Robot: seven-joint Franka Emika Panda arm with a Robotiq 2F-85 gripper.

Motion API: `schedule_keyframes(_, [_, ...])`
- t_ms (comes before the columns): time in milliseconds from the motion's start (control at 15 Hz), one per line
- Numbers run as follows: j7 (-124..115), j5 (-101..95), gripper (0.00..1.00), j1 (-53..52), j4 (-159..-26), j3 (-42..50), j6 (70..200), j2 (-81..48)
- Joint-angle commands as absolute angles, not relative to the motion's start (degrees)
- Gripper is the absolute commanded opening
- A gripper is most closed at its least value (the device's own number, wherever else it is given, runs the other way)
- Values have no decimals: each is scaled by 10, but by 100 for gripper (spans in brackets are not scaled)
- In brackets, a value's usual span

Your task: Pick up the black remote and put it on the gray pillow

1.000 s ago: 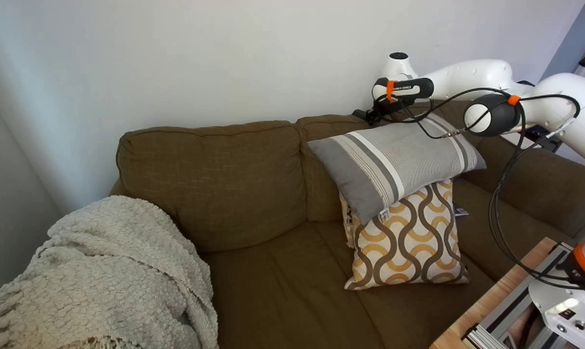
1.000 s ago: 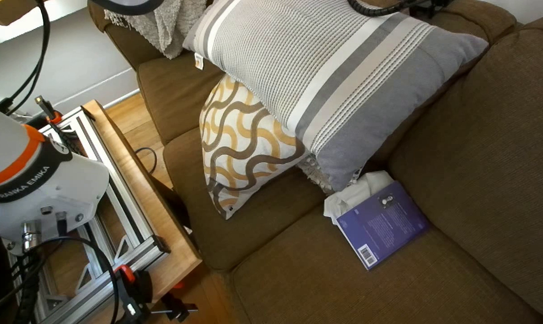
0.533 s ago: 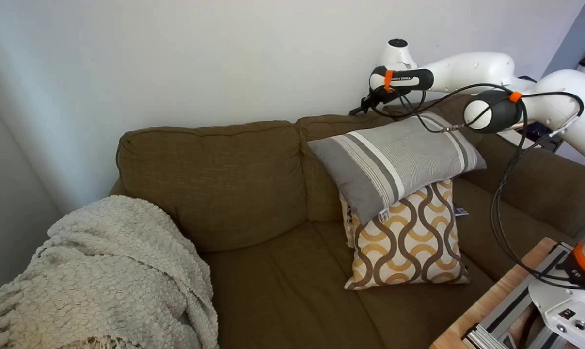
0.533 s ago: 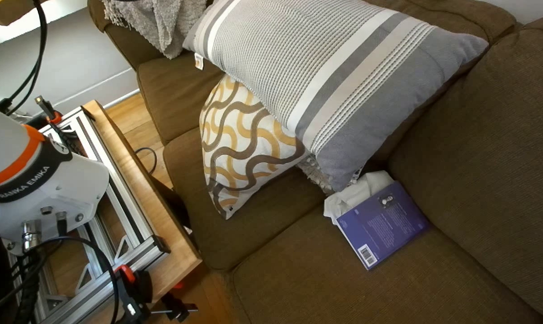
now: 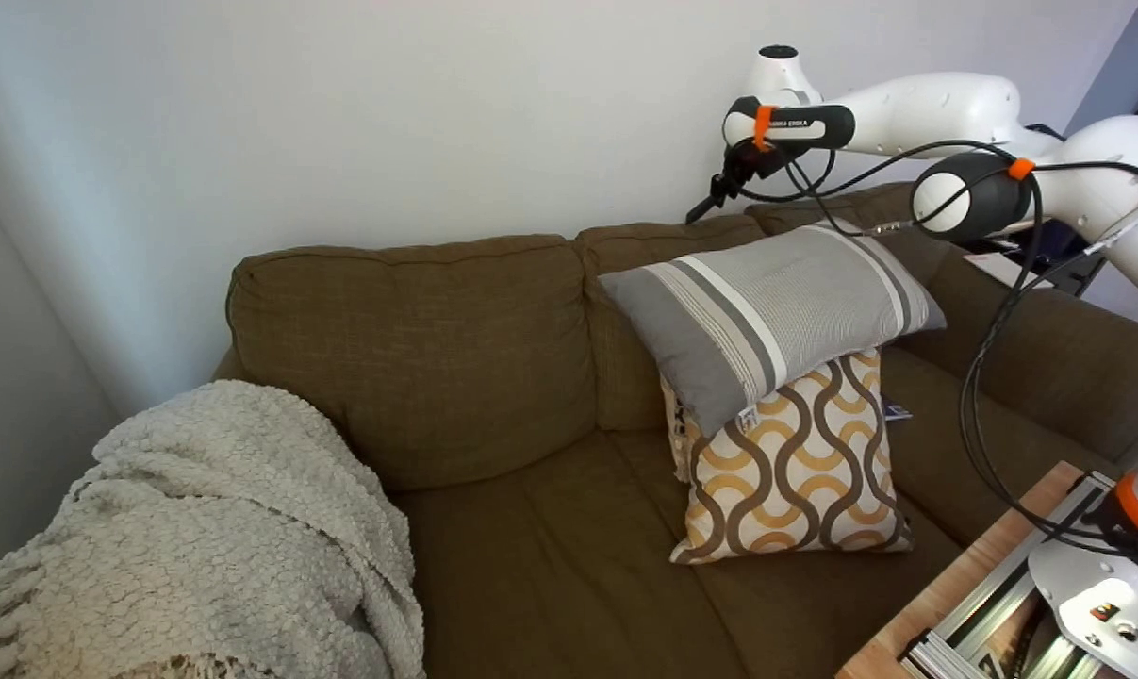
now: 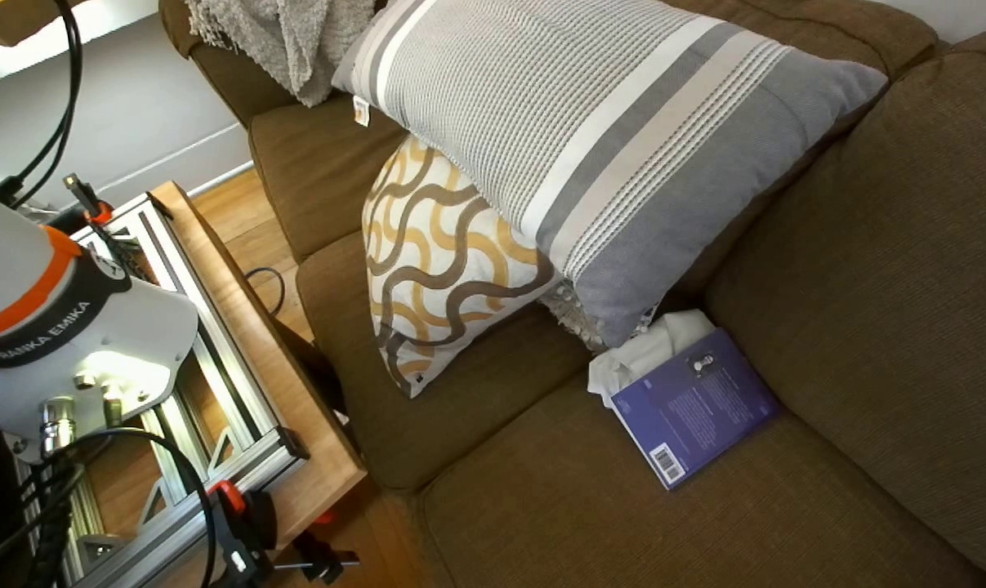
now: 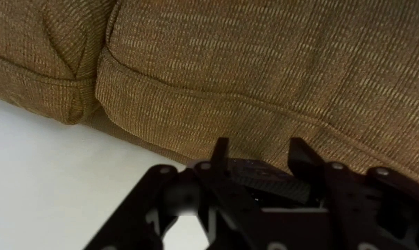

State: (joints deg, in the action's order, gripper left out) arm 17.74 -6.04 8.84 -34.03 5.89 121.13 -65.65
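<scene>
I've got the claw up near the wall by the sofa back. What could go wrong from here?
Drop: a dark object shows between the jaws of the claw, but I can't tell whether it's gripped; if loose, it might fall behind the sofa, along the wall.
Slide: the gray pillow looks tilted over the patterned cushion, so anything placed there may slip off.

txt: "FRANKA EMIKA" @ arm base (image 6: 92,335) | purple bk (image 6: 695,408): barcode (image 6: 667,463), rest illegible
</scene>
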Motion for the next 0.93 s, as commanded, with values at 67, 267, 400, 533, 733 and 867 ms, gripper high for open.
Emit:
schedule_keyframes(67, [224, -61, 23, 91, -400, 52, 1214, -594])
schedule_keyframes(267, [250, -58, 23, 94, -435, 49, 1220, -553])
schedule_keyframes(400, [279, -50, 23, 99, -468, 40, 1226, -520])
schedule_keyframes(533, [294, -44, 23, 103, -514, 34, 1239, -484])
schedule_keyframes(733, [307, -29, 23, 113, -587, 19, 1279, -433])
schedule_keyframes(867, [313, -18, 23, 118, -635, 9, 1324, -403])
